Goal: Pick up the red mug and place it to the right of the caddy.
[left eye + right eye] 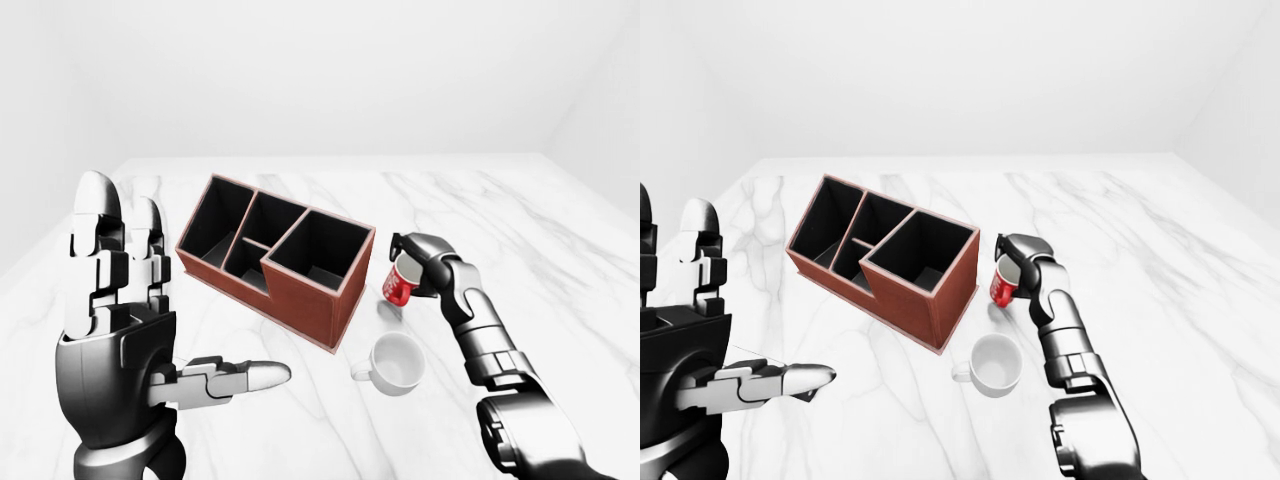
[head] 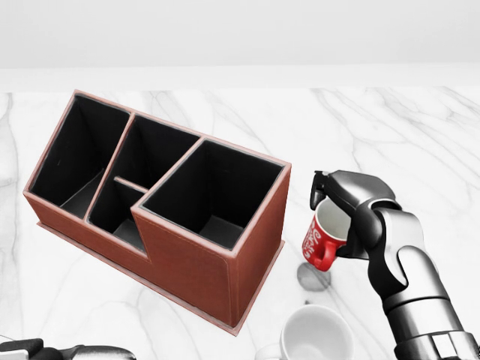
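In the left-eye view the left hand fills the lower left of the frame, raised with its fingers spread straight up and the thumb pointing right, holding nothing; this view alone shows it whole. Right of centre the right hand is clamped on the red mug, which hangs tilted just beside the right end of the brown caddy, above a small dark shadow on the white marble counter. A white mug stands on the counter in the lower middle of the frame, below the red one. The head view sits closer and cuts the left hand down to a dark sliver at the bottom left edge. It shows the caddy's black compartments from above, the red mug's white lettering and its handle turned toward the bottom of the frame, with the right hand's fingers hooked over the rim. The shadow lies directly under the mug, apart from it, so the mug is clear of the counter. Most of the white mug's open top and part of its handle show at the bottom edge. The right-eye view pushes the left hand to the left edge, partly cropped, and shows bare counter between caddy and red mug.
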